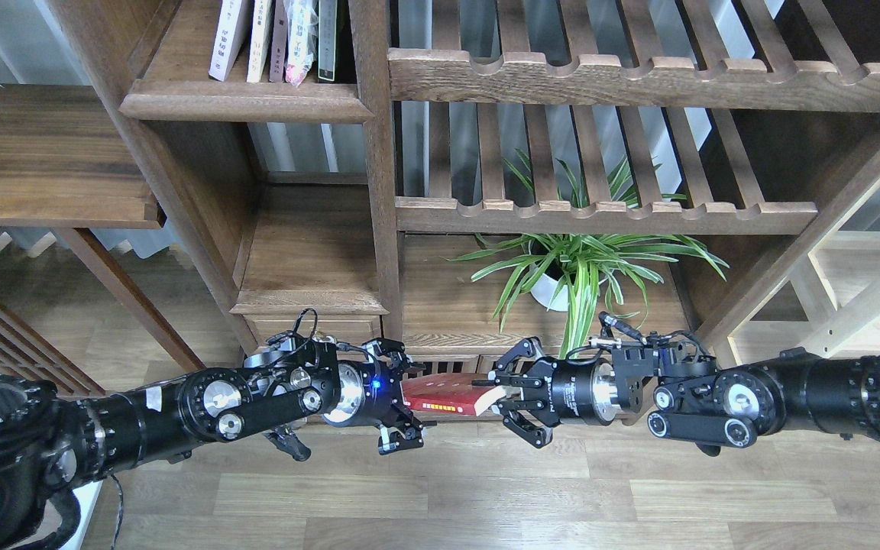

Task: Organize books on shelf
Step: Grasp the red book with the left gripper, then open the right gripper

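The red book [444,396], clamped by the right fingers [507,397], could be dropped if released before the left fingers [402,405] (spread open) are closed.
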Tool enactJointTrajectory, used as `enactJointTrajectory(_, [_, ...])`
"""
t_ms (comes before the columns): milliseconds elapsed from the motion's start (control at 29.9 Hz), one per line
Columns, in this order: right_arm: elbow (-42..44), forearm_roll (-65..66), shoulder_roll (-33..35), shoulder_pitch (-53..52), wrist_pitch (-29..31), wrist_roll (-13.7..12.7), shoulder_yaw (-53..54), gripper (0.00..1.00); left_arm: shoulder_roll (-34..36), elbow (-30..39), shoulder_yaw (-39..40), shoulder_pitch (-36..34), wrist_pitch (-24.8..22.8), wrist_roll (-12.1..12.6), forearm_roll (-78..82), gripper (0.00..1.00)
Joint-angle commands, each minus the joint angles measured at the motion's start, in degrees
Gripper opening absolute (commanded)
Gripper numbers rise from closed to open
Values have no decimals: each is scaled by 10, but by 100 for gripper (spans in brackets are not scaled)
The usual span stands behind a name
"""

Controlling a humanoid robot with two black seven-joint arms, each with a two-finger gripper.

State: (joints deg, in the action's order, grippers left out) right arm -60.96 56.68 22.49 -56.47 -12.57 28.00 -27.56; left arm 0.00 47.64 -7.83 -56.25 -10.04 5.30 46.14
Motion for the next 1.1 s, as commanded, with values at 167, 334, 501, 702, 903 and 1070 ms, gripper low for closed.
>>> enactJointTrajectory(167, [0, 0, -2, -1, 0, 0, 0, 5, 0, 1, -5, 0, 21, -28, 1, 33])
enactJointTrajectory(334, [1, 0, -2, -3, 0, 0, -2, 5, 0, 1, -8, 1, 51, -35, 1, 0])
enactJointTrajectory(501, [1, 0, -2, -3, 0, 0, -2, 5, 0, 4, -12, 1, 65, -39, 1, 0])
enactJointTrajectory(702, [2, -3, 0, 0, -1, 0, -5, 11, 0, 11, -13, 1, 71, -46, 1, 0])
enactJointTrajectory(903, [4, -78, -1, 3, -2, 0, 7, 66, 0, 12, -13, 2, 71, -46, 0, 0])
enactJointTrajectory(1070, [6, -109, 8, 6, -2, 0, 7, 91, 0, 13, -12, 6, 71, -47, -1, 0])
